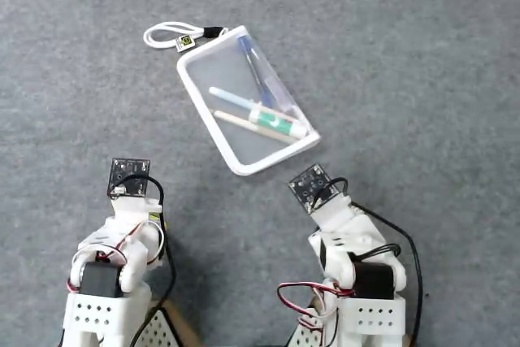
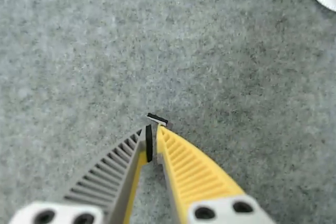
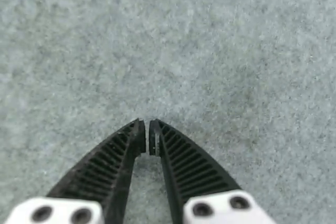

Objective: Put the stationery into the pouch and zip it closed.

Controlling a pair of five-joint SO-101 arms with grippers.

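In the high view, the pouch [image 1: 213, 79] is seen lying slantwise on the grey counter [image 1: 422, 79], just ahead of the two arms. A blue pen [image 1: 258, 71], a pale pen [image 1: 236, 99], a pencil [image 1: 244, 126] and a green-and-white tube [image 1: 280, 123] are seen through its clear side, so the stationery is judged to be already inside. A white cord [image 1: 166, 36] is looped at its far corner. Whether the zip is drawn shut cannot be told.

In the left wrist view, the left end effector [image 2: 152, 141] is shown with its grey and yellow fingers brought together on nothing, above the counter, where a small black-and-white piece lies at their tips. A white edge of the pouch is caught at one corner.

In the right wrist view, the right end effector [image 3: 147, 139] is likewise shown with its black fingers together and empty, over the counter.

The zipping step is judged not to have begun. For the next move, the pouch would need to be steadied by one end effector while the zip pull, probably at the cord's end, is found and gripped by the other.
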